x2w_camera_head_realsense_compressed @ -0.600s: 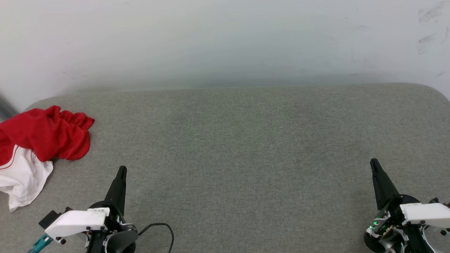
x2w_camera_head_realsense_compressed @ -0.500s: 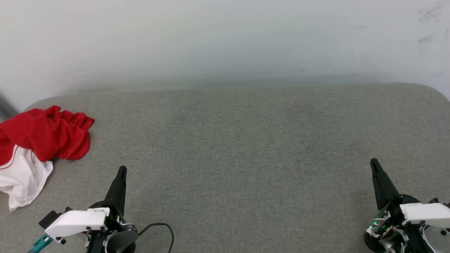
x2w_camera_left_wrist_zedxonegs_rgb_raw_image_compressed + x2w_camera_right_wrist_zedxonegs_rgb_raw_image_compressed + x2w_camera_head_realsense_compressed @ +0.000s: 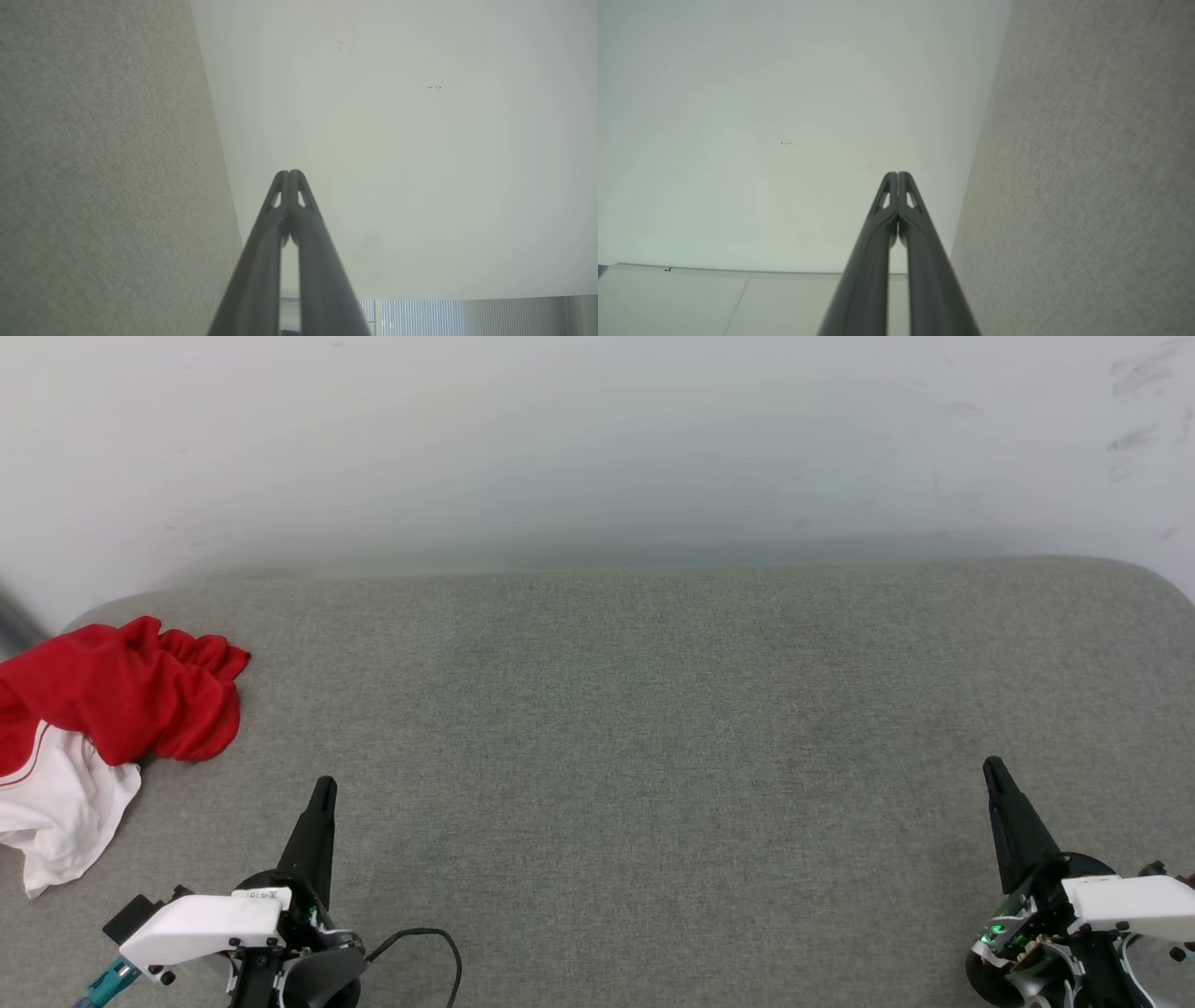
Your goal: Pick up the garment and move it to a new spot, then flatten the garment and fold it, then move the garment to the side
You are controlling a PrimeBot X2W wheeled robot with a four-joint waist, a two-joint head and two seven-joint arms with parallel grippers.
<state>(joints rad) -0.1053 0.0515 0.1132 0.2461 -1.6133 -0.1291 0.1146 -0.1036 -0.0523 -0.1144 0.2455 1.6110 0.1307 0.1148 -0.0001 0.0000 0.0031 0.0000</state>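
1. The garment (image 3: 112, 695) lies crumpled at the left end of the table (image 3: 653, 709), near its far corner, and the head view's left edge cuts part of it off. Red cloth is heaped on the far side. A white part with a thin red stripe spreads toward the robot.
2. The left gripper (image 3: 323, 786) is clenched on nothing (its wrist view shows the two tips pressed together). It sits right of the heap and nearer the robot, apart from it.
3. The right gripper (image 3: 991, 765) is likewise clamped on nothing, low at the right and well apart from the garment.
4. Handling, as a judgement: the cloth looks thin, light and limp. It should sag and trail from wherever it is pinched, and it may drag on the table's rough fabric instead of sliding. There is little risk of damage, but a shallow pinch could slip off a single layer.
5. Where to hold: the raised red folds on the heap's right edge are nearest the left gripper and offer a ridge to close on. That should do for carrying it to a new spot. Flattening will likely want two spread points such as shoulders or hem corners, which cannot be made out in this bundle.
6. The pick-up has not begun, so the left jaws would need to part before reaching in.
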